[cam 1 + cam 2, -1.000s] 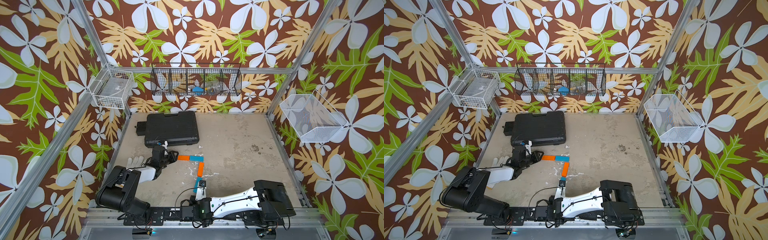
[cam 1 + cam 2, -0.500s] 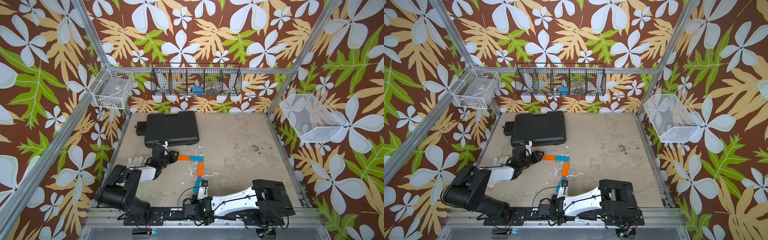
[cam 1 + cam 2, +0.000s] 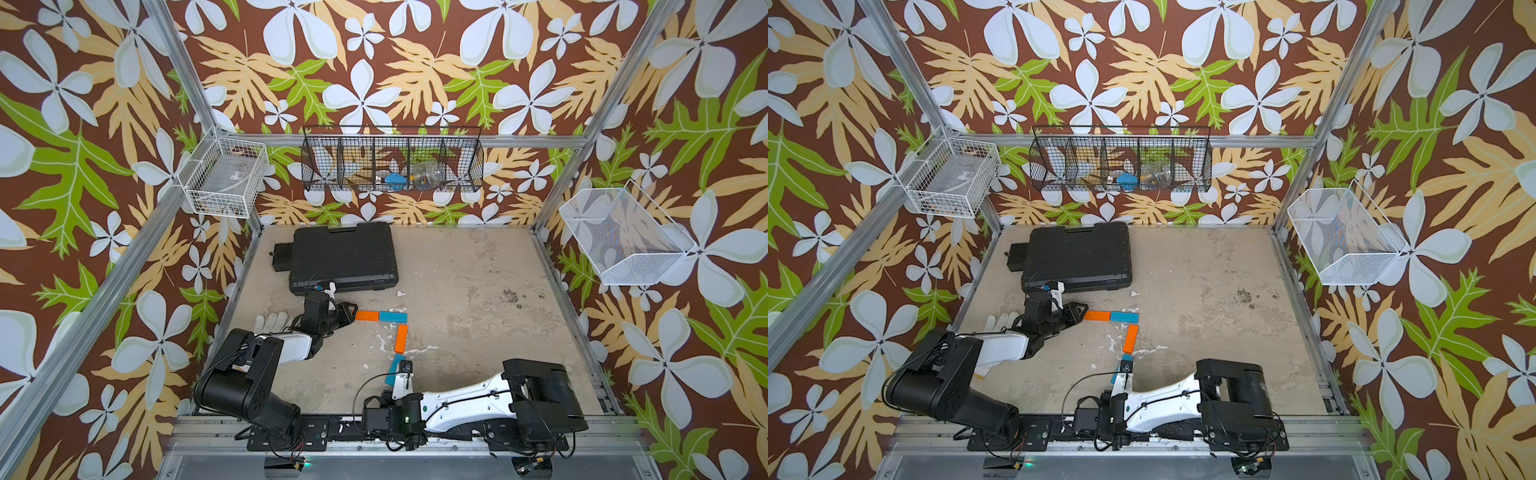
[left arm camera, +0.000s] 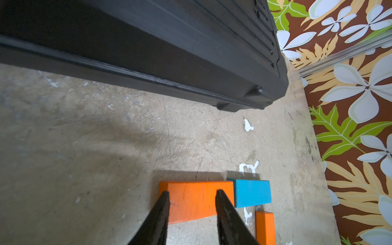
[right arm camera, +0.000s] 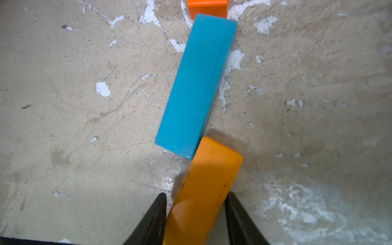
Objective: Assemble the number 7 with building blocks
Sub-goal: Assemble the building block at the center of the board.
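In both top views four building blocks lie in an unfinished number 7. An orange block (image 3: 367, 316) and a blue block (image 3: 392, 316) run across. A second orange block (image 3: 401, 336) and a second blue block (image 3: 394, 365) run down. My left gripper (image 3: 351, 311) (image 4: 193, 194) is open, its tips over the near edge of the first orange block (image 4: 195, 197). My right gripper (image 3: 398, 384) (image 5: 196, 195) is closing on a third orange block (image 5: 210, 180). That block's far end touches the near corner of the lower blue block (image 5: 199, 84). My right wrist hides the third orange block from above.
A black case (image 3: 345, 257) lies behind the left gripper, close to the blocks. A white glove (image 3: 272, 321) rests at the left wall. Wire baskets hang on the left wall (image 3: 224, 178), the back wall (image 3: 392, 160) and the right wall (image 3: 623, 237).
My right gripper has come down a little. The left arm has not moved.
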